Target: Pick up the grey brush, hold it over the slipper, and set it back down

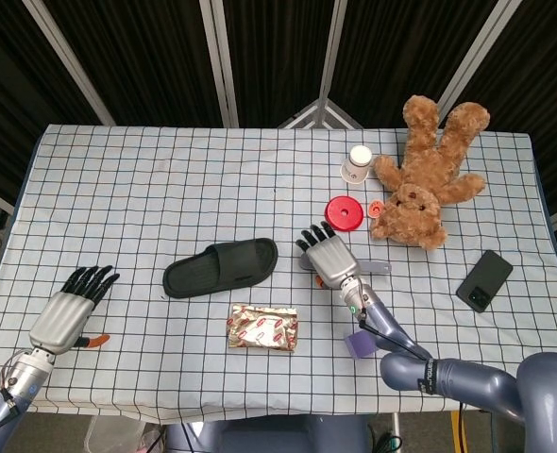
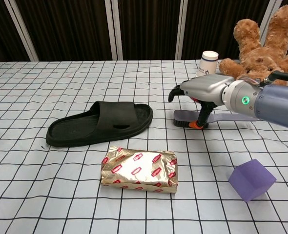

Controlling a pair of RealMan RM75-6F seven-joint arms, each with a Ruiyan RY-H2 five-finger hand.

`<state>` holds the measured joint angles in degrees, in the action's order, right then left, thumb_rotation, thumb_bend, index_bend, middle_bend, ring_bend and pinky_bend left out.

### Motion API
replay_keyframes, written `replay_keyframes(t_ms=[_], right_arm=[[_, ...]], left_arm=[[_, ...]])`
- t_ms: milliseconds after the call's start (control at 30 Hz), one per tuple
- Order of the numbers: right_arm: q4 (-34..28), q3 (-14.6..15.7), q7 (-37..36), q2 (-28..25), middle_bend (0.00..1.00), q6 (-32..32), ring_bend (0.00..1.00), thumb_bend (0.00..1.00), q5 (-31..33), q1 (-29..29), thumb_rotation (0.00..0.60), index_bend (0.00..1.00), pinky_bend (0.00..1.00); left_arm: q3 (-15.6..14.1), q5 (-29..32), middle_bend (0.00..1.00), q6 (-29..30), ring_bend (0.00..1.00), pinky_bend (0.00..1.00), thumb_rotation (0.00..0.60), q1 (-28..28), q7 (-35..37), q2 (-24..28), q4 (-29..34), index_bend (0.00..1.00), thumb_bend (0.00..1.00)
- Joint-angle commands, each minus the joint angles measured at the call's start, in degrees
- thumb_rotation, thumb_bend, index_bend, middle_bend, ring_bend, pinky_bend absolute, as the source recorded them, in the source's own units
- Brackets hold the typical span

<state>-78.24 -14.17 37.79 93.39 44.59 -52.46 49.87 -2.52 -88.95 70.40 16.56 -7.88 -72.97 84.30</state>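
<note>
The checked table (image 1: pixel 146 189) carries, at about 2 o'clock from its middle, a brown teddy bear (image 1: pixel 428 184); the black slipper (image 1: pixel 220 267) lies near the centre, with a foil packet (image 1: pixel 261 327) just at its 5 o'clock. The right hand (image 1: pixel 328 257) hangs palm-down over the head end of the grey brush (image 2: pixel 190 119), which lies flat on the cloth at the slipper's 3 o'clock, thumb reaching down to the bristles; whether it grips cannot be told. The left hand (image 1: pixel 71 308) hovers at 8 o'clock, fingers apart, holding nothing; a purple cube (image 2: pixel 251 179), red lid (image 1: pixel 344 212) and paper cup (image 1: pixel 357 164) lie around.
</note>
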Motion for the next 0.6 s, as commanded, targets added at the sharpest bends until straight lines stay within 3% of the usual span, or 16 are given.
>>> replay_keyframes(t_ms=[33, 300, 600], right_arm=[[0.9, 0.2, -0.4, 0.1, 0.13, -0.3, 0.06, 0.36, 0.8, 0.5, 0.600, 0.21, 0.06], [3.6, 1.4, -2.1, 0.9, 0.15, -1.1, 0.08, 0.36, 1.6, 1.3, 0.600, 0.32, 0.06], [5.4, 2.0, -4.2, 1.1, 0.15, -1.1, 0.09, 0.36, 1.2, 2.0, 0.600, 0.33, 0.06]], left_arm=[[0.1, 0.3, 0.00, -0.3, 0.00, 0.03, 0.533, 0.1, -0.1, -0.1, -0.2, 0.00, 0.07], [0.2, 1.2, 0.00, -1.3, 0.00, 0.03, 0.534, 0.4, -0.8, -0.6, -0.4, 0.00, 0.07], [0.3, 1.6, 0.00, -1.5, 0.00, 0.03, 0.533, 0.5, -1.1, -0.8, -0.4, 0.00, 0.07]])
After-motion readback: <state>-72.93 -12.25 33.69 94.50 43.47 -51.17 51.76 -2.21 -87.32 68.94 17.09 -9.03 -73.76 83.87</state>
